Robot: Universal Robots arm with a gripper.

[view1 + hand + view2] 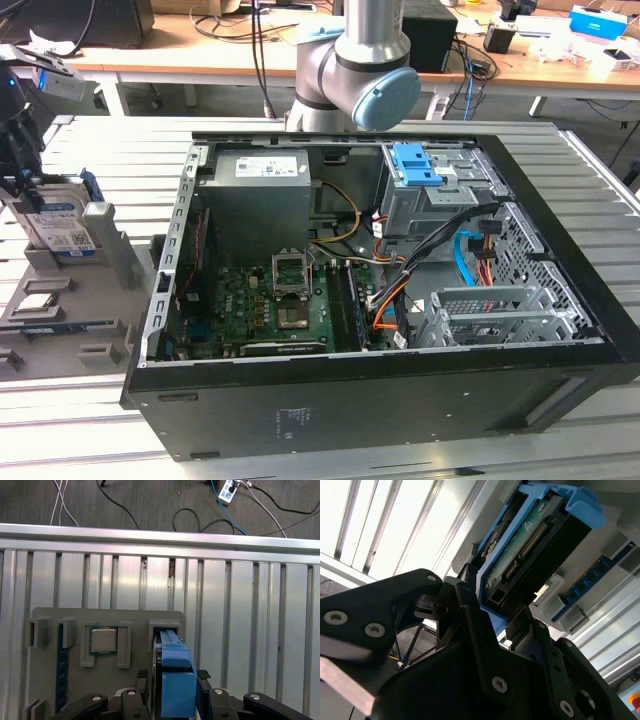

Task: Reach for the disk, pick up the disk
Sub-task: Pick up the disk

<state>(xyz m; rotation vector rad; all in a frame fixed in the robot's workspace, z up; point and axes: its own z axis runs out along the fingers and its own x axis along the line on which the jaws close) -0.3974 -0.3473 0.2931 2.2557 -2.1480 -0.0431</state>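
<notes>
The disk (58, 226) stands on edge in a slot of the grey holder (105, 250) at the exterior view's left; its white-and-blue label and blue side rail show. My gripper (22, 180) comes down on it from above. In the first wrist view the disk (175, 680) is seen edge-on, blue rail uppermost, with my gripper (172, 676) still open around it, one dark finger (202, 675) beside each flat side. In the second wrist view the disk (535, 545) with its connector end sticks out from between the fingers (470, 607) of my gripper (497, 614).
The grey holder (135, 617) also carries a square silver chip (103, 640) and a blue memory strip (61, 665). An open computer case (400, 300) takes up the middle of the slatted metal table (80, 420). The arm's base and shoulder stand behind the case.
</notes>
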